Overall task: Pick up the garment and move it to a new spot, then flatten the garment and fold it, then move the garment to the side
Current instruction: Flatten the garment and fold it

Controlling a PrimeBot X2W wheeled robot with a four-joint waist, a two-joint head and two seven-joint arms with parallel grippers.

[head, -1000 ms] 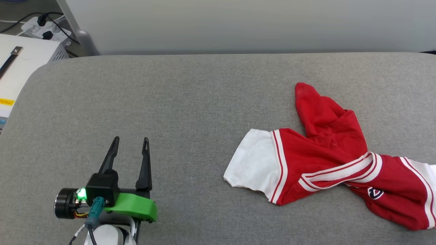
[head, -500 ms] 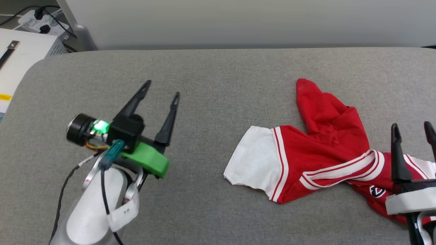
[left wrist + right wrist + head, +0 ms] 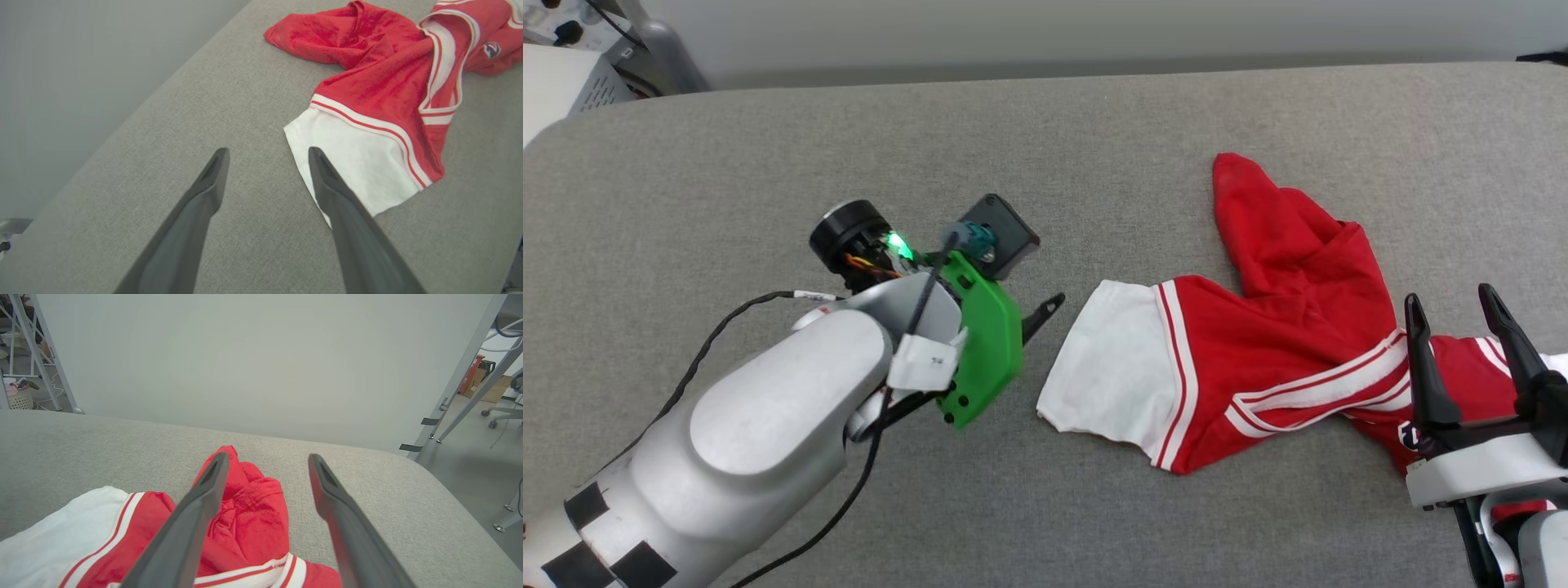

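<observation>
My left fingers (image 3: 210, 183) are spread wide and hold nothing. In the left wrist view they slant down toward the grey fabric-covered desk (image 3: 163, 134), and one of them crosses the near edge of the white sleeve (image 3: 351, 163); I cannot tell whether it touches the cloth. From my head, one dark tip pokes out past the green bracket (image 3: 982, 343) on my wrist, just beside that sleeve with a thin strip of grey between them. My right fingers (image 3: 200, 498) are parted as well, with nothing between them. In the head view they rise at the lower right, over the right-hand part of the garment (image 3: 1258, 351) – touching it or hovering, I cannot say. The garment lies crumpled on the right half of the desk: the white sleeve sticks out toward my left arm, red body cloth is bunched behind it, and one red corner points toward the far edge. A red-and-white striped trim band (image 3: 1339, 377) runs slantwise across the folds, and a small dark badge (image 3: 491, 49) shows near it. Beyond the desk stands a plain pale wall (image 3: 261, 355); metal frame legs (image 3: 457, 384) and a wheeled chair (image 3: 504, 412) stand on the floor off to the right.
</observation>
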